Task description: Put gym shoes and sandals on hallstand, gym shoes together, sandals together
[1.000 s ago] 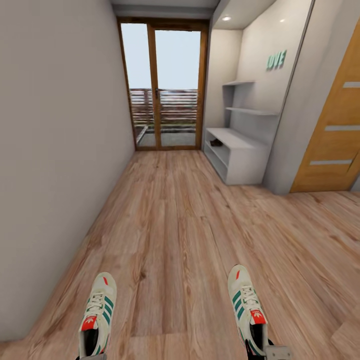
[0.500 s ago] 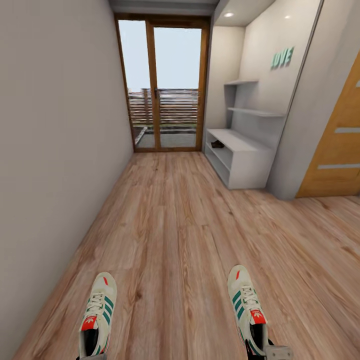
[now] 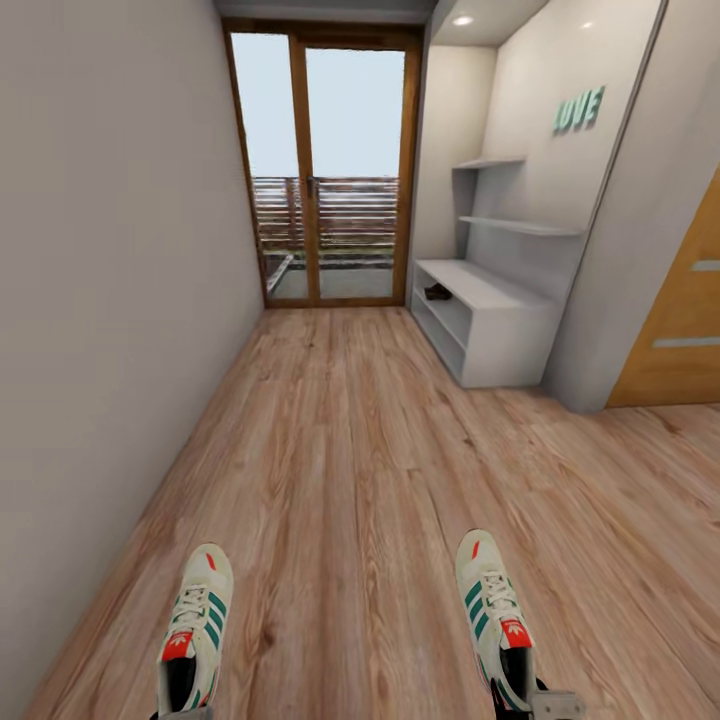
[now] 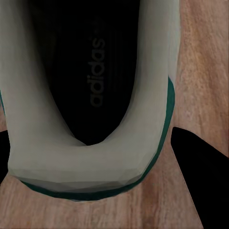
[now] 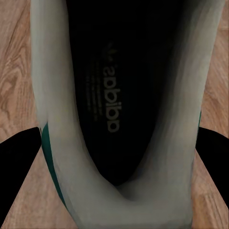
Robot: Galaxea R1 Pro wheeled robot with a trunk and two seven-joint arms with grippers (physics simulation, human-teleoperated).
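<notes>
Corridor floor [image 3: 340, 450] of wood planks runs to a glass door [image 3: 325, 170]; pale grey hallstand [image 3: 500, 320] stands at right w/ a dark item, prob. a sandal [image 3: 437, 292], on its shelf. Left claw [image 4: 95, 191] grips left gym shoe [image 3: 195, 625] by the heel, right claw [image 5: 117, 191] grips right gym shoe [image 3: 492, 610], both above the floor

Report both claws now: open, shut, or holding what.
Left claw: shut on the left gym shoe, gripped at its heel.
Right claw: shut on the right gym shoe, gripped at its heel.
</notes>
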